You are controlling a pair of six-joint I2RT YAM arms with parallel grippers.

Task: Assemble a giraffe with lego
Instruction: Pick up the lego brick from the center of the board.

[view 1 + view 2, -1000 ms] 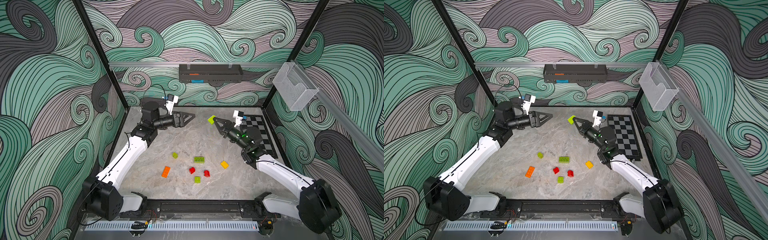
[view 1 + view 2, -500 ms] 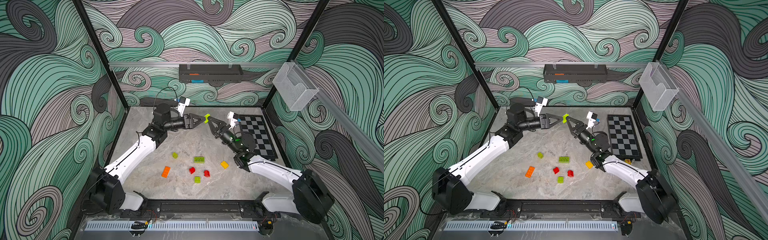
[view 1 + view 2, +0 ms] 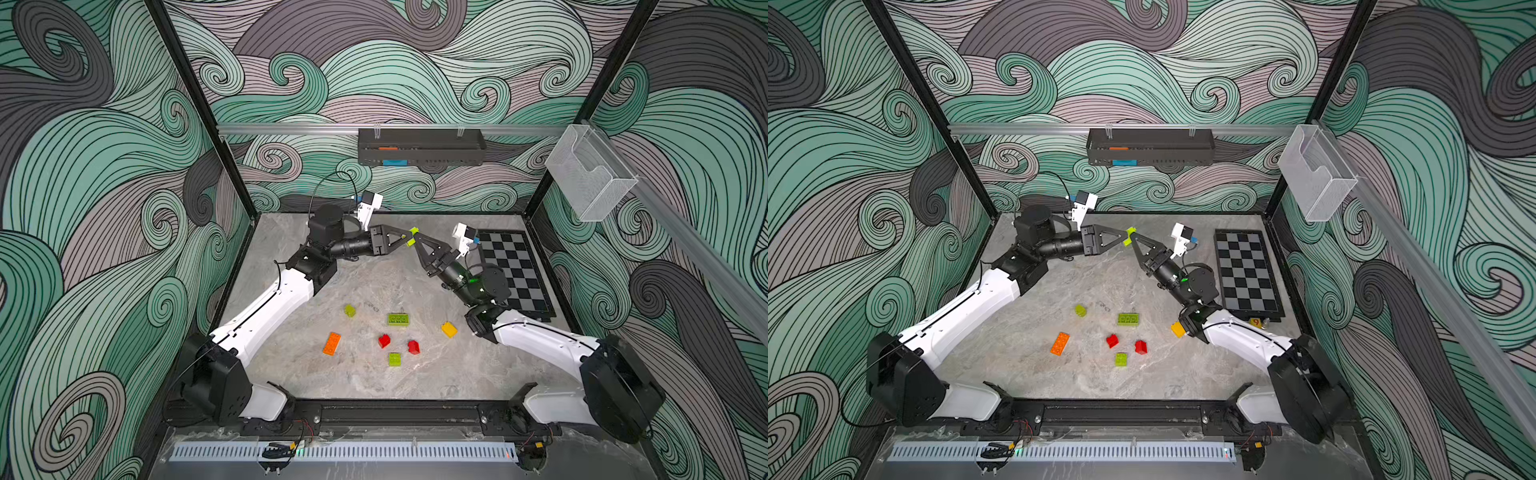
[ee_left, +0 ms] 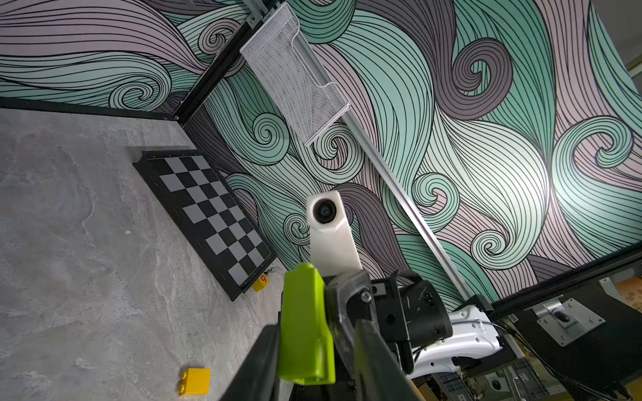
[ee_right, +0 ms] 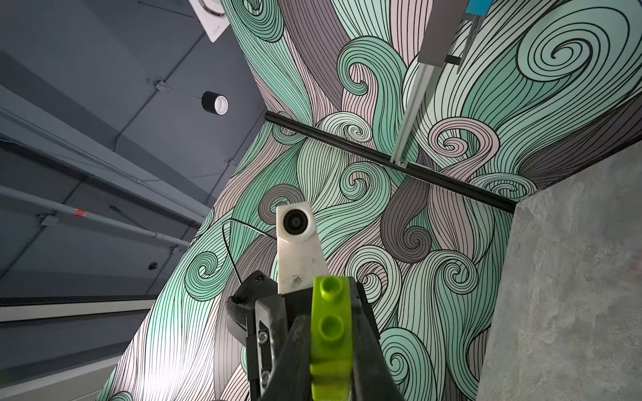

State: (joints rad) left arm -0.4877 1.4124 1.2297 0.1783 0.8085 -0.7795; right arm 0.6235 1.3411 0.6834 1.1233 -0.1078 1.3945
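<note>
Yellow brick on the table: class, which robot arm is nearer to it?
Right. The right arm has its elbow just beside the yellow brick; the left arm lies beyond the red bricks.

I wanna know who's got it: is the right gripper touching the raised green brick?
Touching. In the right wrist view the right gripper clamps the lime brick on both sides, no gap.

We see a black-and-grey chequered board [image 3: 513,270] lying flat at the far right of the grey marbled tabletop [image 3: 374,382]. A black slotted tray [image 3: 422,146] hangs on the far wall, and a white wire-mesh basket [image 3: 590,178] on the right wall.
</note>
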